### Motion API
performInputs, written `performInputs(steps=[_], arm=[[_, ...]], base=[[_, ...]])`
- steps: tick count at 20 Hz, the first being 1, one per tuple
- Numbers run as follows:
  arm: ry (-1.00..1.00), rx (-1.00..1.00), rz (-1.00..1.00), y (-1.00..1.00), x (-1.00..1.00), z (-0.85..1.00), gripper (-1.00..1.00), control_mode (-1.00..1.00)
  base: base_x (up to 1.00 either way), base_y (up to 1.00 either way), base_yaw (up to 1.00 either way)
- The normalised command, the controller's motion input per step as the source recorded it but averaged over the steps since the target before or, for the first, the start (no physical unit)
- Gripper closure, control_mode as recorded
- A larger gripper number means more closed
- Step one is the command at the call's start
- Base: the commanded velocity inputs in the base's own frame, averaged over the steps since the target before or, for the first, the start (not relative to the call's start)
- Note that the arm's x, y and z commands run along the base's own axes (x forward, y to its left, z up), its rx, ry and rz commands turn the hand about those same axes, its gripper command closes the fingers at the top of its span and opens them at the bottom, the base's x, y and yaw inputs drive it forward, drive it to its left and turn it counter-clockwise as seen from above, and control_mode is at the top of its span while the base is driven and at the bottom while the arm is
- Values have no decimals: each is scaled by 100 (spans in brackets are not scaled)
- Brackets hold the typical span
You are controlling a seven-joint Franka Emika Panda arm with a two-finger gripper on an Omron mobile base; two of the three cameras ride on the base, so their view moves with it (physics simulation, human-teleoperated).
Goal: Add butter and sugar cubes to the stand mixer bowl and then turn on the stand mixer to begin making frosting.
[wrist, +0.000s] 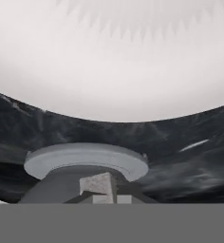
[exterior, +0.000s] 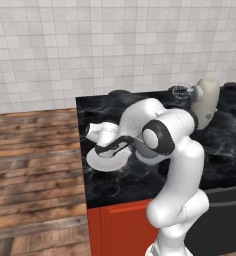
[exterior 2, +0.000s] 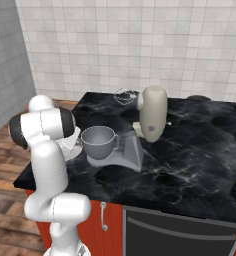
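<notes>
Hand view, low centre: sugar cubes [wrist: 98, 183] pinched between gripper [wrist: 106, 195] fingers, stand mixer bowl [wrist: 85, 161] just behind. Carrying step apparently; next, lifting over rim, then releasing inside

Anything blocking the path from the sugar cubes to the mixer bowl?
Nothing visible. The sugar cubes sit between the jaws, with the stand mixer bowl just beyond, mouth open. The stand mixer has its head tilted back, whisk away from the bowl.
</notes>
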Motion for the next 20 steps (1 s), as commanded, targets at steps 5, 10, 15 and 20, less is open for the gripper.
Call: performInputs(steps=[5, 10, 15, 20], arm=[[-3, 0, 1, 49, -18, 67, 100, -100], [-2, 0, 1, 37, -27, 76, 100, -100], [-7, 0, 0, -8, -10, 90, 100, -100], [-4, -1, 0, -53, 0, 47, 100, -100]], base=[[0, 0, 0], [0, 0, 0], [0, 0, 0], [0, 0, 0]])
